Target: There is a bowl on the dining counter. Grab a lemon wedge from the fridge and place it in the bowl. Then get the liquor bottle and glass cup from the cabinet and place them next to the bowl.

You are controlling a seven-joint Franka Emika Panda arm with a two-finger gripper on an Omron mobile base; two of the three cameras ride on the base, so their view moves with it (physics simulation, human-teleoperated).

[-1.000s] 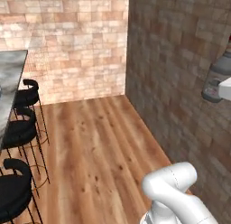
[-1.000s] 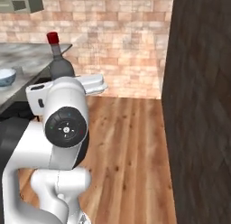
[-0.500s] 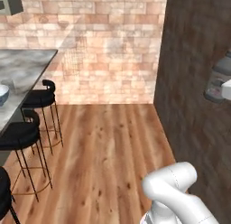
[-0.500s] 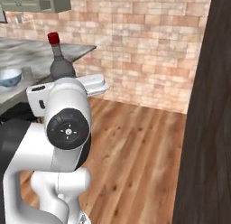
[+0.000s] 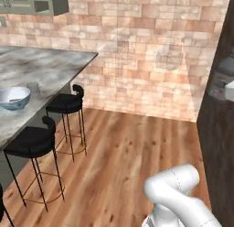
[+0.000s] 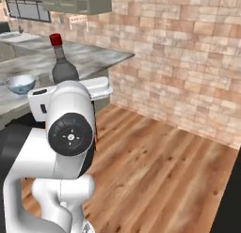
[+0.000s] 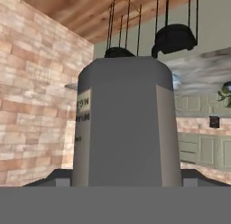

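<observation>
One liquor bottle is held upright in the hand, whose jaws are clamped wide around its body, well apart from the bowl waiting on the surface. A small pale object just beside the bowl is possibly the glass cup, though it is too faint to be confirmed. If the base is driven in carelessly, the bottle could be knocked against the surface edge or the stools. Compared with the earlier frame, the views have been swung round with the base, so the bowl is now seen more fully.
</observation>
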